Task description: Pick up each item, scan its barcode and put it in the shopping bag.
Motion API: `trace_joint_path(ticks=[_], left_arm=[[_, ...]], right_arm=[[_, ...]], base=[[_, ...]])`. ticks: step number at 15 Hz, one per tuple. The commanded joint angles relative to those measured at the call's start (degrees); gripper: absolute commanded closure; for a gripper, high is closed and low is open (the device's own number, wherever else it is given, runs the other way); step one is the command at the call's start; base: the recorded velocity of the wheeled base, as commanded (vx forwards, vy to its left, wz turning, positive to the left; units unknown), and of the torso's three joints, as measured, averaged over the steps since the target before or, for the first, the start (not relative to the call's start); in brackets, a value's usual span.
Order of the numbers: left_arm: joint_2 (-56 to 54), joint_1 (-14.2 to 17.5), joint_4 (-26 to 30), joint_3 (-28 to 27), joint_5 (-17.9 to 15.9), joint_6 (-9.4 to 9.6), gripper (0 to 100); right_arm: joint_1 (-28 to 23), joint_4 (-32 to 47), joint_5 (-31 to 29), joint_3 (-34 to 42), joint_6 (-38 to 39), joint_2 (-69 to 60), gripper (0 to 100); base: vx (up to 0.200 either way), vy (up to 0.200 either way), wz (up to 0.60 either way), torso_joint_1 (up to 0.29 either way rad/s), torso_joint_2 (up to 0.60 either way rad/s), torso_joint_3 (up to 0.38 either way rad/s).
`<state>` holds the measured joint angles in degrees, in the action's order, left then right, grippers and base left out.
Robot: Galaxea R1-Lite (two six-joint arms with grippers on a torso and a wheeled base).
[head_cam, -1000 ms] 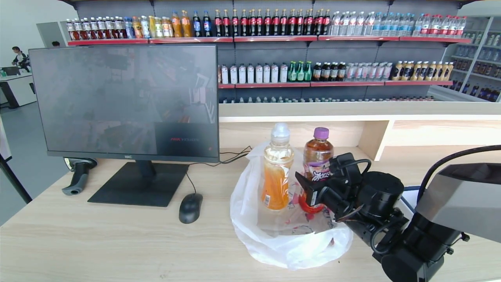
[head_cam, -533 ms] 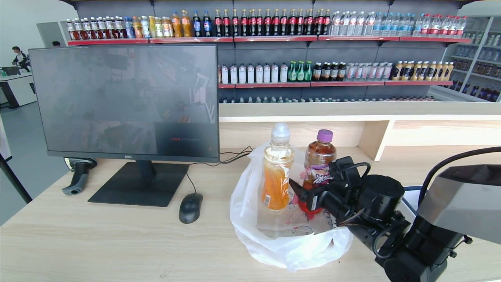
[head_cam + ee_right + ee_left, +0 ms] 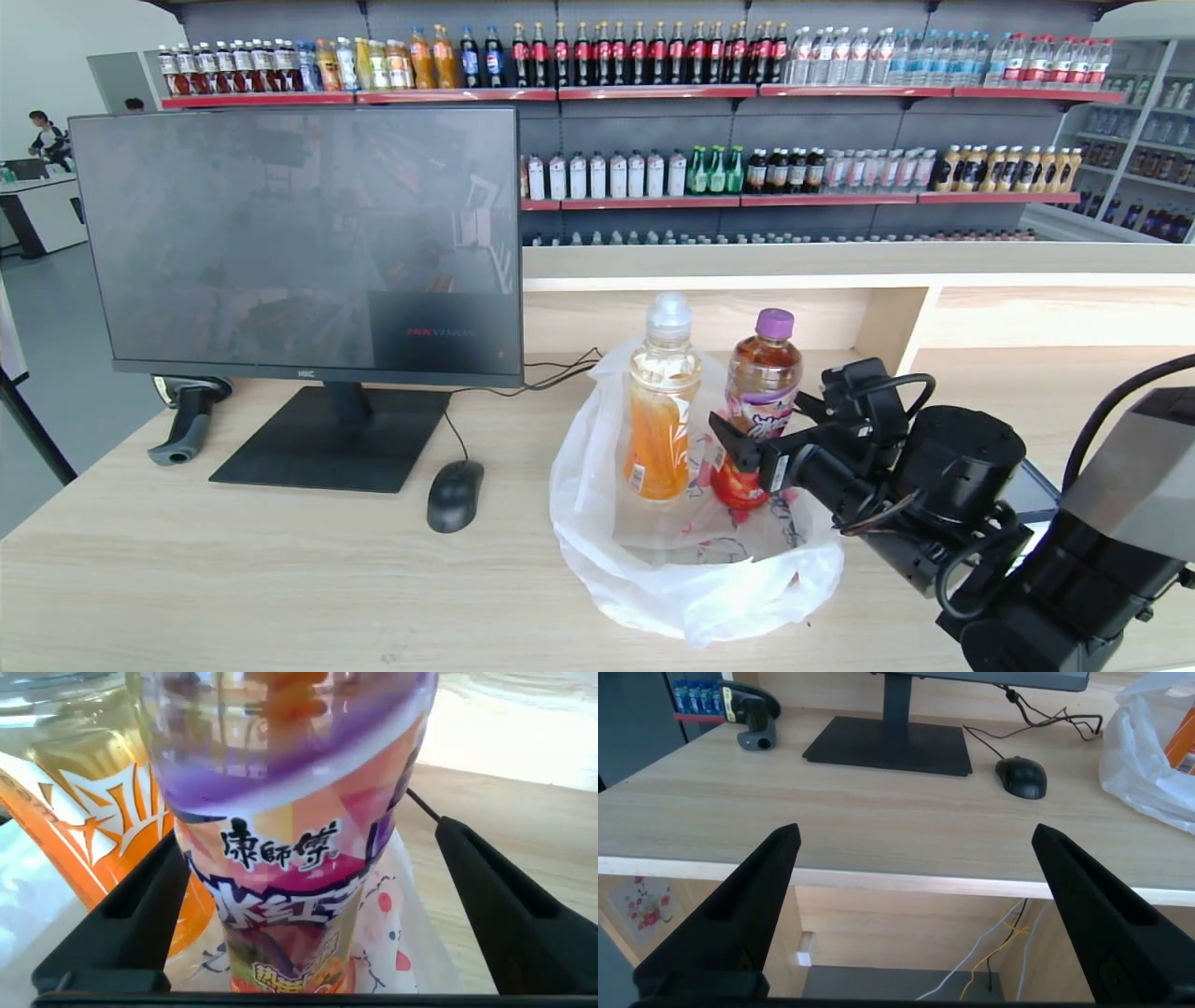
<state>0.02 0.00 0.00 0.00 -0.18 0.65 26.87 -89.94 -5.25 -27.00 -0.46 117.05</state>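
Two hands to account for, nearest first. My left hand (image 3: 915, 835) hangs at the near edge of the tabletop (image 3: 280, 579), well to the left of the shopping bag (image 3: 691, 588). Its fingers are spread wide with nothing between them. I read that as parked out of the way, since the work is on the bag's other side.

The bag lies slumped open with its rim folded down, which leaves the mouth wide enough to set things in. My right hand (image 3: 308, 849) is at the bag's right side, one finger on each side of the purple-capped bottle (image 3: 761, 392). The wrist camera shows a sliver of gap between the bottle and one finger, so I judge the hand released rather than clenched. The bottle looks to be standing on its own base inside the bag.

Just left of it, also upright in the bag, is the orange drink bottle (image 3: 659, 411). The two are close, but I cannot tell whether they touch. Both items look bagged. My guess is the next move is drawing the right hand out level, so a finger doesn't catch the label and tip either bottle.

Left of the bag sits the mouse (image 3: 455, 495). Further left and behind are the monitor (image 3: 299, 243) and the barcode scanner (image 3: 187, 425). Behind the bag run shelves of drinks (image 3: 747, 93).
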Motion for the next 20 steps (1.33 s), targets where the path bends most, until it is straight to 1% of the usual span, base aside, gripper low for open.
trace_joint_path(ticks=[1,11,15,19,20], left_arm=[[-0.02,-0.09,0.0,0.0,0.01,-0.03,0],[-0.02,0.0,0.0,0.0,0.01,-0.21,0],[-0.02,0.0,0.0,0.0,0.01,-0.38,0],[-0.02,0.0,0.0,0.0,0.01,-0.38,0],[-0.02,0.0,0.0,0.0,0.01,-0.38,0]], right_arm=[[0.03,-0.06,-0.02,1.34,-0.06,-3.41,0],[0.11,-0.06,-0.02,10.83,-0.06,-16.42,0],[0.11,-0.06,-0.02,13.73,-0.06,-20.73,0],[0.03,-0.06,-0.02,14.35,-0.06,-21.96,0],[0.11,-0.06,-0.02,15.14,-0.06,-22.31,0]], base=[[0.0,0.0,0.0,0.0,0.0,0.0],[0.0,0.0,0.0,0.0,0.0,0.0],[-0.2,0.0,0.0,0.011,0.01,0.002],[-0.2,0.0,0.0,-0.012,0.0,0.006],[0.0,0.0,0.0,0.0,0.0,0.0]])
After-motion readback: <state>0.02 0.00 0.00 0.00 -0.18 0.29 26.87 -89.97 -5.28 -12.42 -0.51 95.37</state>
